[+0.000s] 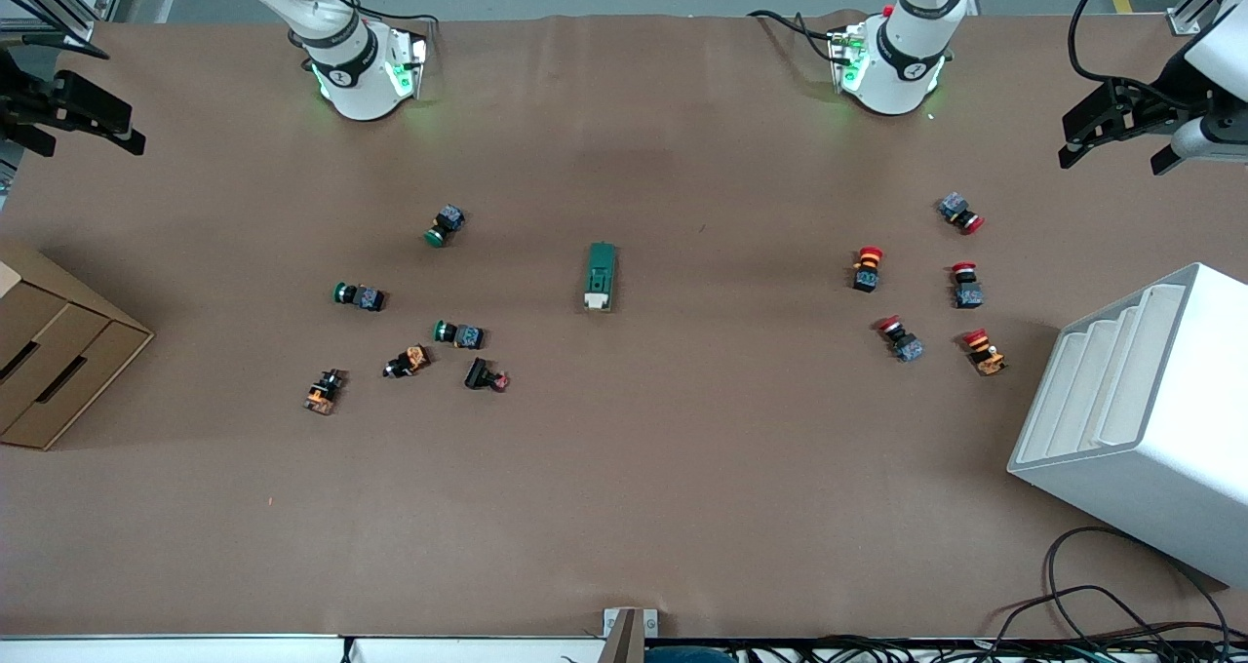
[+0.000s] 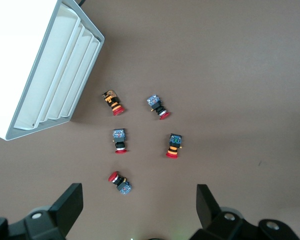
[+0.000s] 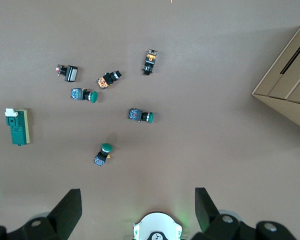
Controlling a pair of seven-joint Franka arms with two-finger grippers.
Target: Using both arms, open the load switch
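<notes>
The load switch [image 1: 600,276] is a dark-green block with a white tab at the end nearer the front camera. It lies flat at the middle of the table, and the right wrist view also shows the load switch [image 3: 17,126]. My left gripper [image 1: 1111,146] hangs high over the left arm's end of the table. In its wrist view the left gripper [image 2: 139,197] is open and empty, with red push buttons [image 2: 120,182] far below. My right gripper [image 1: 135,129] hangs high over the right arm's end. The right gripper [image 3: 138,200] is open and empty above its own base.
Several red-capped push buttons [image 1: 867,267] lie scattered toward the left arm's end, beside a white stepped rack [image 1: 1131,429]. Several green, orange and black push buttons [image 1: 458,333] lie toward the right arm's end. A cardboard box [image 1: 49,351] sits at that table edge.
</notes>
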